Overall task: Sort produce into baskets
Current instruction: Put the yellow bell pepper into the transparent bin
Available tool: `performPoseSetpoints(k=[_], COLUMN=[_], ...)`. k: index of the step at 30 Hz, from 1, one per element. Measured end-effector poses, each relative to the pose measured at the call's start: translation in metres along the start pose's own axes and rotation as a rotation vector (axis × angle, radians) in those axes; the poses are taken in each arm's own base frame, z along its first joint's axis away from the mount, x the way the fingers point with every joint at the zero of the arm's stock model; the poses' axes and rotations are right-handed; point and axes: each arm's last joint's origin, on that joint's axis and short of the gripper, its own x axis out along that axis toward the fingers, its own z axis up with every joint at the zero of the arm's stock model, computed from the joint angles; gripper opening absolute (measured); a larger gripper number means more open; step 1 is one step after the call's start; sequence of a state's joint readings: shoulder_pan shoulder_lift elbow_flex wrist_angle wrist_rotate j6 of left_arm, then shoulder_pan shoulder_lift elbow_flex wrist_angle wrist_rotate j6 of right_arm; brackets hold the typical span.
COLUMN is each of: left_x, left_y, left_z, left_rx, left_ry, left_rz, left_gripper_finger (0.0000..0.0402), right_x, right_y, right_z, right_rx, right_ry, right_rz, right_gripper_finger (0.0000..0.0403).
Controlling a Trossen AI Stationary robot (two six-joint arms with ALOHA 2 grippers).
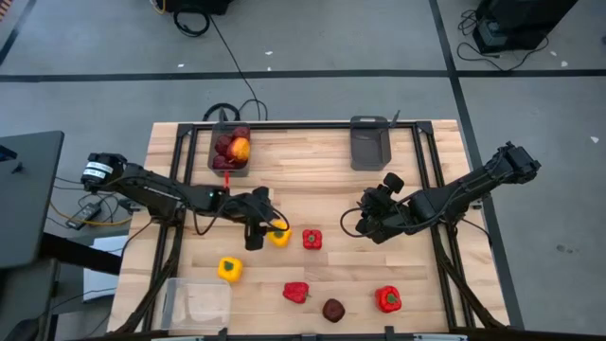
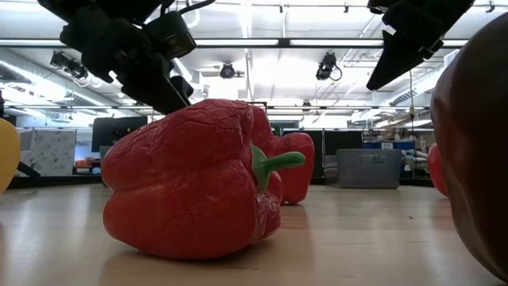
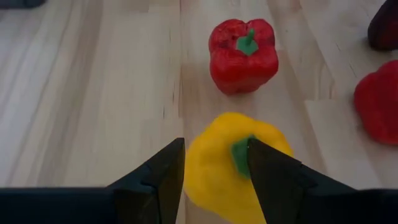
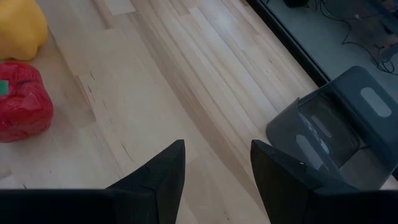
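Left gripper [image 3: 214, 180] fingers parted, above yellow pepper [image 3: 233, 165] — glossy, green stem up. Right gripper [image 4: 217, 180] parted — holding nothing.

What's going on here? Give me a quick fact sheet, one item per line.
Left gripper: open, fingers above a yellow pepper
Right gripper: open, empty, above bare table
Filled basket: apples inside
Grey basket: looks empty
Clear basket: looks empty
Loose on table: second yellow pepper, three red peppers, one dark apple
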State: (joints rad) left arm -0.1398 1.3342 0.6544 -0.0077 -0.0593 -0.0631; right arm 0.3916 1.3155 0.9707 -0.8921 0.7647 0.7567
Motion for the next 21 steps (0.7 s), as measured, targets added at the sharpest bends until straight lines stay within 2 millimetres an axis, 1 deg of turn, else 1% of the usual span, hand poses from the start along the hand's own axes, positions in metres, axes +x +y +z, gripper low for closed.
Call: performPoseSetpoints(k=[4, 8, 11, 15, 18, 21], left_x=[-0.001, -0.004, -0.005, -0.005, -0.005, -0.005], left_y=[-0.003, -0.011, -0.016, -0.017, -0.019, -0.017], left_z=[0.000, 0.006, 0.005, 0.006, 0.006, 0.007], left_rx=[0.053, 0.100, 0.138, 0.158, 0.179, 0.191], left_ry=[0.035, 0.056, 0.058, 0.041, 0.037, 0.035], left_rz=[-0.070, -0.150, -0.167, -0.057, -0.015, 0.077], left_gripper_finger=[0.0178, 0.0177, 0.0177, 0.0177, 0.0177, 0.0177], right_x=[0.000, 0.000, 0.001, 0.004, 0.007, 0.011], right_y=[0.000, 0.000, -0.001, 0.000, 0.002, 0.004], right_z=[0.000, 0.000, 0.001, 0.003, 0.004, 0.004], right_rx=[0.000, 0.002, 0.006, 0.025, 0.023, 0.011], right_ry=[0.000, 0.000, 0.001, -0.006, -0.007, 0.016], right_rz=[0.000, -0.001, -0.005, -0.003, 0.000, 0.006], right_gripper_finger=[0.0193, 0.0193, 0.0193, 0.0193, 0.0193, 0.0193])
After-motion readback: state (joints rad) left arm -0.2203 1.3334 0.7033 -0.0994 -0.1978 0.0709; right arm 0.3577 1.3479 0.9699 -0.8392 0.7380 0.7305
